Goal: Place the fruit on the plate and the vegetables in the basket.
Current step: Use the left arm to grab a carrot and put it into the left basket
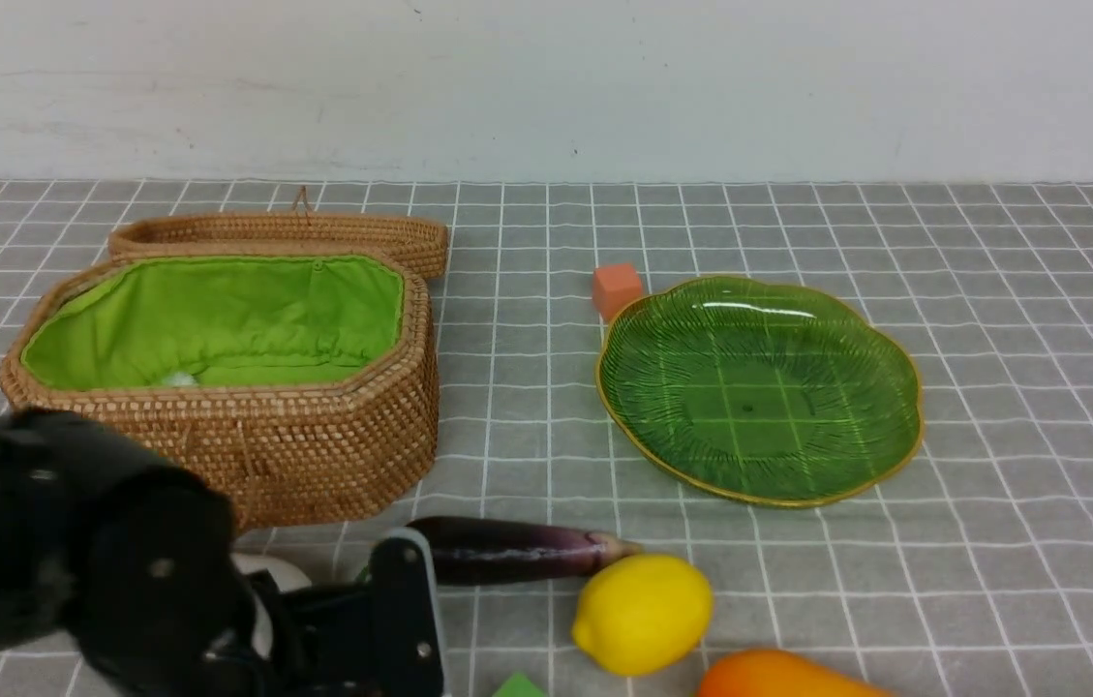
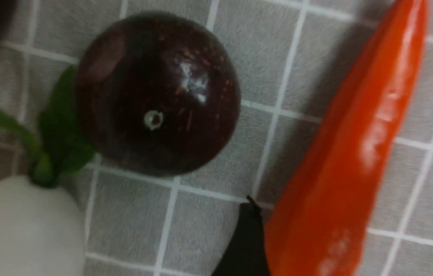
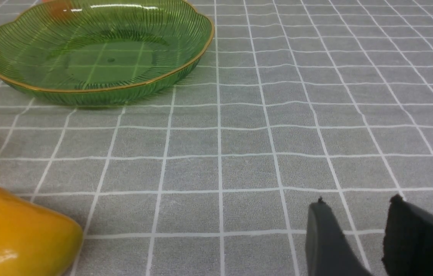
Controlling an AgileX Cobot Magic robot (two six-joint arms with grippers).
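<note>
- Three fruits lie on the table (image 1: 991, 290): yellow lemon (image 1: 641, 612), orange-yellow mango (image 1: 788, 678), round maroon plum (image 2: 157, 94) beside white radish (image 2: 20, 226).
- Green ribbed glass plate (image 1: 759, 387) and woven wicker basket (image 1: 314, 455) stand beyond.
- Left jaws spread around red-orange piece (image 2: 354, 153); right jaws apart, empty.

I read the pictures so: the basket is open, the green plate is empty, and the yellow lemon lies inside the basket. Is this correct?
Not quite. The lemon is not inside the basket. The front view shows it lying on the table, nearer the camera than the plate, beside the tip of the eggplant. The basket is open and the plate is empty, as you wrote.
</note>
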